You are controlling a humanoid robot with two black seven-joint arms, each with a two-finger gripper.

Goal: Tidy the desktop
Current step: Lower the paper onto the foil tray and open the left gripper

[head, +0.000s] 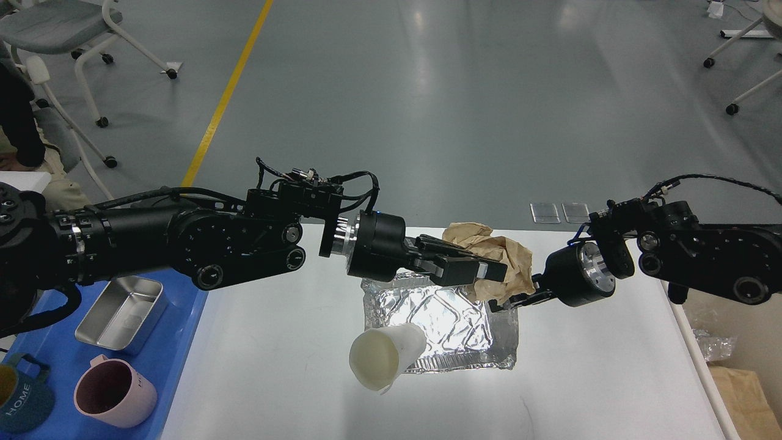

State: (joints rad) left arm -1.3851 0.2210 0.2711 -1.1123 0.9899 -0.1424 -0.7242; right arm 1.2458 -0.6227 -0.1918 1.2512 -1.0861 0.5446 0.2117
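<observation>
The white desktop point(586, 379) fills the lower middle of the head view. Held up above it is a crumpled foil tray point(440, 324), with a white paper cup point(385, 360) tipped on its side against the tray's front left corner. My left gripper point(489, 272) is shut on a crumpled ball of brown paper point(507, 253), held just above the tray's far right corner. My right gripper point(512, 300) reaches in from the right and pinches the tray's right rim. Its fingers are partly hidden behind the paper.
A blue tray point(183, 348) at the left holds a steel box point(122, 311), a pink mug point(113, 391) and a blue mug point(18, 397). A cream bin point(739, 366) with brown paper and plastic stands beyond the desktop's right edge.
</observation>
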